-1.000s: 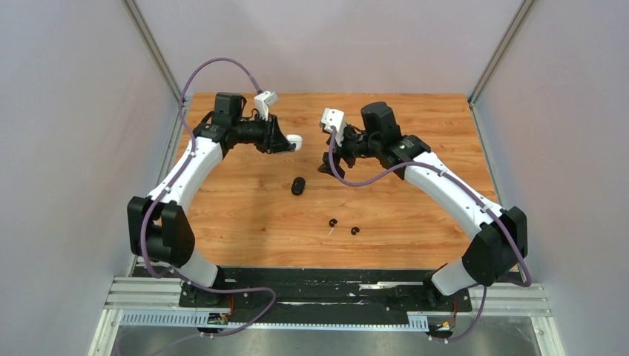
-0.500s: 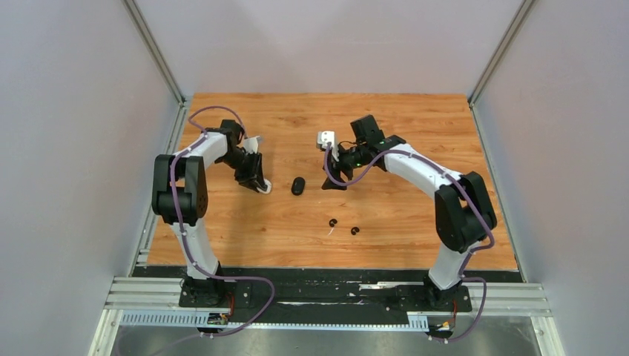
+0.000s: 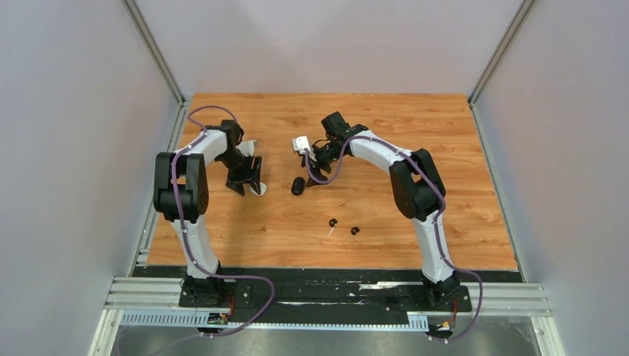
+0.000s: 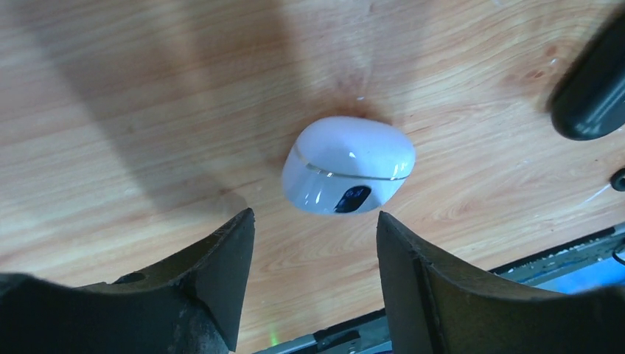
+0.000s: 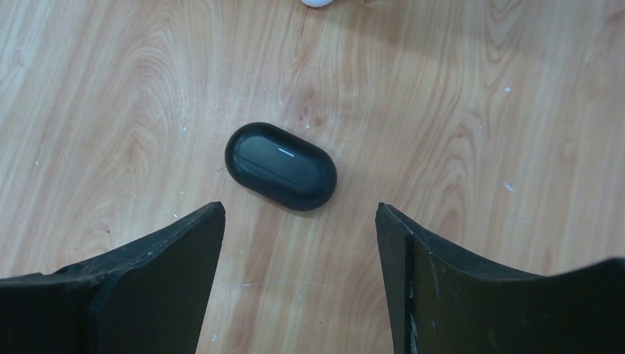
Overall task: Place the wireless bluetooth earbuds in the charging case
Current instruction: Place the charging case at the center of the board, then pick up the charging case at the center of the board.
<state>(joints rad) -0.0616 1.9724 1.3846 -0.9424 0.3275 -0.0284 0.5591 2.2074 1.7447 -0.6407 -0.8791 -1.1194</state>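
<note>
The top camera looked down from above the near edge over the whole table (image 3: pixel 445 208). Both wrist cameras faced down, close to it; both showed the black case (image 5: pixel 280 166).

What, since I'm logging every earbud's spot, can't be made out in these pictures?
White earbuds: top view, at most a pale speck beside the black earbuds; too small to tell.
White case: top view, partly hidden by the left pincer; right wrist view, cut by the top edge.
Black case: left wrist view, cut by the right edge.
</note>
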